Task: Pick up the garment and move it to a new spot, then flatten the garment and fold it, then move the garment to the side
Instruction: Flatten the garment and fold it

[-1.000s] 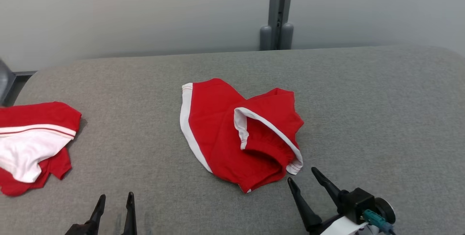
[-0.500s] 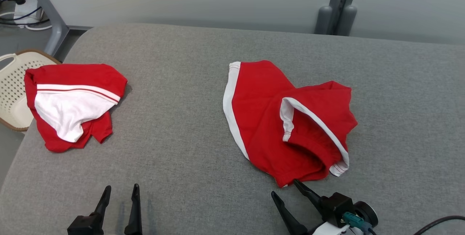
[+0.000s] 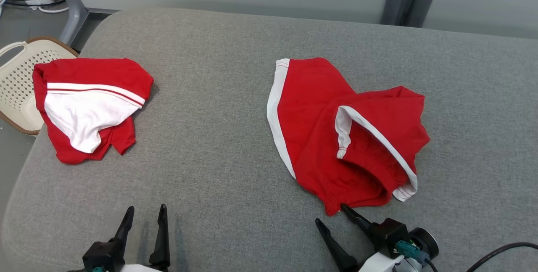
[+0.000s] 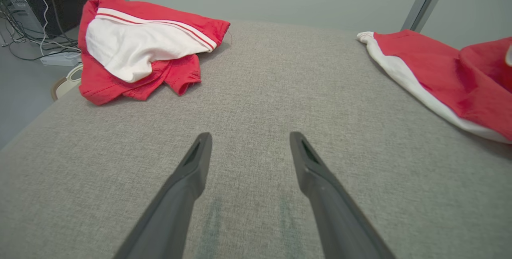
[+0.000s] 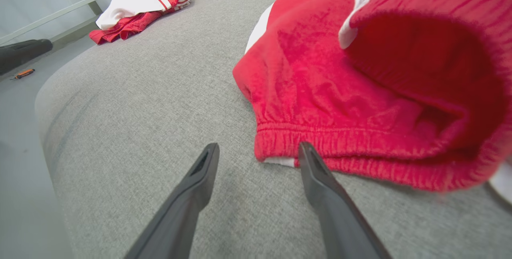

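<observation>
Beside the garment (image 3: 319, 137), right end effector (image 3: 330, 213) gapes wide, empty.

The left gripper (image 3: 146, 207) reaches forward from the lower left, its two dark fingers parted wide (the tips run nearly parallel). The right gripper (image 3: 331, 213), at the lower right, stands just as wide, fingers slanting leftward.
</observation>
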Controlling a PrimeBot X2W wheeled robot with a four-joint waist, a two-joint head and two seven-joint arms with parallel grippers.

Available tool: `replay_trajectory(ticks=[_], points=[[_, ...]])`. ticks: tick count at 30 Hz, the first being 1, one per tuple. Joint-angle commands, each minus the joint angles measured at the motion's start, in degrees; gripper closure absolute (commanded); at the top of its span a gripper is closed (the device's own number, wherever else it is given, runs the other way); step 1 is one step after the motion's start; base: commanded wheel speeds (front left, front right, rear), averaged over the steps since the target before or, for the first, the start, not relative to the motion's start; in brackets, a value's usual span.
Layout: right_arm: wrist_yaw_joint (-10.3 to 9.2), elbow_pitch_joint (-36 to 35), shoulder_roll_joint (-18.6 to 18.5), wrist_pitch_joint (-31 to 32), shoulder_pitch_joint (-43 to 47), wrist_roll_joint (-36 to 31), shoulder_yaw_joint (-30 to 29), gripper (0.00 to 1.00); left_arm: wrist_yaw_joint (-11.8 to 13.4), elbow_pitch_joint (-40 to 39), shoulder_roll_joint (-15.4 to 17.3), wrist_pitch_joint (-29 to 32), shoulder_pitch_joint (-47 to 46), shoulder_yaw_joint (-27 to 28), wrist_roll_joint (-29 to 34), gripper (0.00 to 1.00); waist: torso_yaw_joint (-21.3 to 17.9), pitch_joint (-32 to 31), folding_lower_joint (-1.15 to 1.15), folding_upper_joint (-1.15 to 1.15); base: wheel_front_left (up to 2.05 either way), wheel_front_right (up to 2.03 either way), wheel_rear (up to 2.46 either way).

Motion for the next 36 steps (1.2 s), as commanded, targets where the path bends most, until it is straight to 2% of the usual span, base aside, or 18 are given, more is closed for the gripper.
replay_trajectory(ticks=[1,12,21,22,23,24,31,36], points=[[0.01,0.0,-0.74,-0.01,0.0,-0.26,0.52,0.0,0.46,-0.11,0.22,-0.01,-1.37,-0.19,-0.51,0.0,-0.26,0.31,0.0,0.0,0.0,0.0,0.0],[0.01,-0.77,-0.87,-0.01,0.26,0.45,1.66,0.0,0.66,-0.04,0.23,-0.01,-2.56,-1.21,-0.98,0.0,-0.8,1.41,0.0,0.0,0.0,0.0,0.0],[0.01,-2.15,-0.2,-0.01,-2.21,0.02,1.07,0.0,0.3,0.44,0.22,-0.01,-2.16,-1.34,-0.82,0.0,0.68,1.53,0.0,0.0,0.0,0.0,0.0],[0.01,-2.59,-0.13,-0.01,-2.14,0.16,0.89,0.16,0.26,0.52,0.22,-0.01,-1.98,-1.3,-0.78,0.0,0.76,1.29,0.0,0.0,0.0,0.0,0.0],[0.01,-3.2,-0.08,-0.01,-1.91,0.35,0.67,0.54,0.25,0.6,0.22,-0.01,-1.68,-1.19,-0.73,0.0,0.73,1.0,0.0,0.0,0.0,0.0,0.0],[0.01,-3.87,-0.01,-0.01,-1.62,0.63,0.12,1.0,0.31,0.66,0.23,-0.01,-1.34,-0.98,-0.69,0.0,0.58,0.64,0.0,0.0,0.0,0.0,0.0],[0.01,-13.08,0.45,0.0,-2.29,2.65,-8.19,1.0,-0.54,1.61,0.23,-0.01,-0.07,0.21,-0.1,0.0,-3.21,-2.19,0.0,0.0,0.0,0.0,0.0],[0.01,-18.32,-0.77,-0.01,-4.53,3.75,-15.84,1.0,-0.87,2.35,0.22,-0.01,-0.23,-0.67,-0.16,0.0,-6.3,-3.9,0.0,0.0,0.0,0.0,0.0]])
